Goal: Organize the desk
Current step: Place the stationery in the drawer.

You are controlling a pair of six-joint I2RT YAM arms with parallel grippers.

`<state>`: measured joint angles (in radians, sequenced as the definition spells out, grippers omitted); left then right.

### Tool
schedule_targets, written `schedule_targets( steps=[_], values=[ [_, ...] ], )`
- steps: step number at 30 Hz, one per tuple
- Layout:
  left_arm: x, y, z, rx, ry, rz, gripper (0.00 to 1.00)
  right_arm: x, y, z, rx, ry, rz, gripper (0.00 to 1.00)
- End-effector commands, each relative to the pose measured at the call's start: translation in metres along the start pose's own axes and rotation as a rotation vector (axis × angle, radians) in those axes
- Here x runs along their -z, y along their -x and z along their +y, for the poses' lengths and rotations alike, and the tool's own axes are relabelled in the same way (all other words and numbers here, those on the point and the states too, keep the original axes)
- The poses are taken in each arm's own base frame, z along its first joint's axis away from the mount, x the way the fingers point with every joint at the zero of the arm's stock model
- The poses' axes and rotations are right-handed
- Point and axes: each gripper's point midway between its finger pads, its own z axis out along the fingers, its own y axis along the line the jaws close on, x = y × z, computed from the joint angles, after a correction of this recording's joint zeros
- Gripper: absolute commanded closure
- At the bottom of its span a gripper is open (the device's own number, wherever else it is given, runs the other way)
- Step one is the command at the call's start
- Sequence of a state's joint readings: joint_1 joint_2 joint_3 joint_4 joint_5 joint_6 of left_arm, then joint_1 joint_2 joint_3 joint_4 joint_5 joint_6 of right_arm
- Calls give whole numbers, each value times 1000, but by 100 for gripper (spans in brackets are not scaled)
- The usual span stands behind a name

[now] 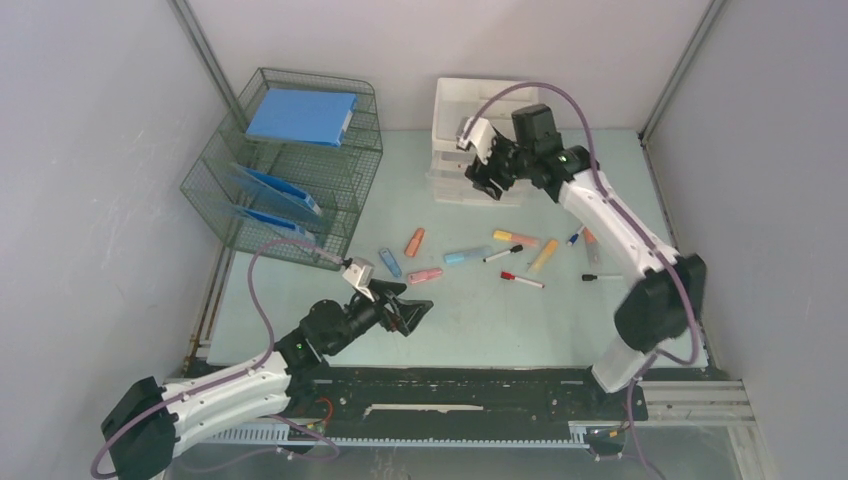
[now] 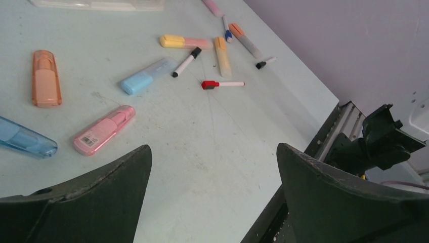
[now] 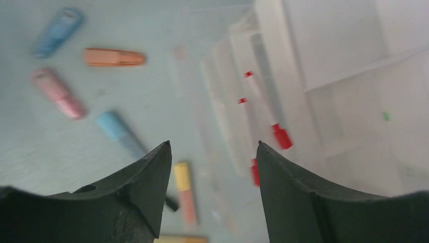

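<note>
The desk (image 1: 480, 320) is a pale mint-green top strewn with pens and highlighters. In the top view I see an orange highlighter (image 1: 414, 242), a pink one (image 1: 425, 275), a light blue one (image 1: 467, 256) and a red-capped marker (image 1: 522, 281). My left gripper (image 1: 415, 318) hovers open over bare desk (image 2: 212, 126) near the front, just in front of the pink highlighter (image 2: 103, 129). My right gripper (image 1: 487, 183) hangs open above the white organizer tray (image 1: 455, 105) at the back. A red-capped marker (image 3: 264, 109) lies in that tray (image 3: 334, 45) beyond the empty right gripper (image 3: 213, 147); this view is blurred.
A wire mesh rack (image 1: 290, 170) with blue folders (image 1: 300, 115) stands at the back left. More markers (image 1: 590, 245) lie on the right, near the right arm. The black front rail (image 1: 450, 390) runs along the near edge. Grey walls close in both sides.
</note>
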<state>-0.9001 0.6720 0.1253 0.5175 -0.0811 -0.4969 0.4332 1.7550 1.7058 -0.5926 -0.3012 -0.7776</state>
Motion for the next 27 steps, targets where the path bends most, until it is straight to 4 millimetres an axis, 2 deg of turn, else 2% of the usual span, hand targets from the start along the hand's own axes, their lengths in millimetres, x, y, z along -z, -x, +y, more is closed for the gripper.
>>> schedule_targets(
  steps=[1,5,7,12,17,19,21,27],
  values=[
    [-5,8,-16,8,-71,-7,0,64,37,55,-102,147,-190,31],
    [-9,5,-23,10,-100,22,0,94,30,100,-145,258,-252,30],
    [-11,4,-25,11,-111,34,0,109,25,116,-160,300,-268,29],
    [-19,4,-31,15,-131,53,0,137,10,139,-200,364,-301,29],
    [-24,7,-38,25,-152,56,0,150,-10,166,-245,505,-306,23],
    [-25,7,-38,28,-154,57,0,153,-16,175,-282,563,-303,15],
    [-26,7,-38,28,-152,57,0,154,-20,181,-319,609,-299,2],
    [-28,9,-37,28,-142,52,0,147,-39,181,-358,616,-261,0]
  ],
)
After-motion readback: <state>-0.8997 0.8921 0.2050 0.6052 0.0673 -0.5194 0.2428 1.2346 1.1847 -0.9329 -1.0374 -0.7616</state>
